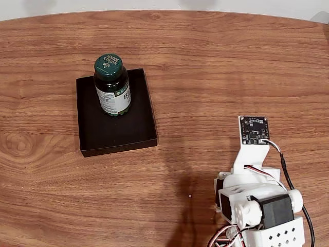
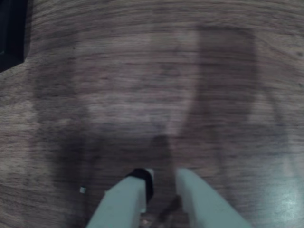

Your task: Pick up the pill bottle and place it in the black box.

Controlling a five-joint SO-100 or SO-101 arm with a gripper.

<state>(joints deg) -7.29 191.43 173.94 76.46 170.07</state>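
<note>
Bottle (image 1: 112, 85) stands upright inside the black box (image 1: 138, 133), toward its far end, so the placing looks done. The tool (image 2: 164, 178) hangs empty over bare surface (image 1: 231, 67), well apart, fingers slightly parted; little remains beyond parking the arm.

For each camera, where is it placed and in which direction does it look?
Fixed view: sits high, looks down on the table, the pill bottle standing in the black box; arm at lower right.
Wrist view: rides the arm, looks down at wood; gripper enters from below.
Shared: the table and the black box, its corner at upper left.
</note>
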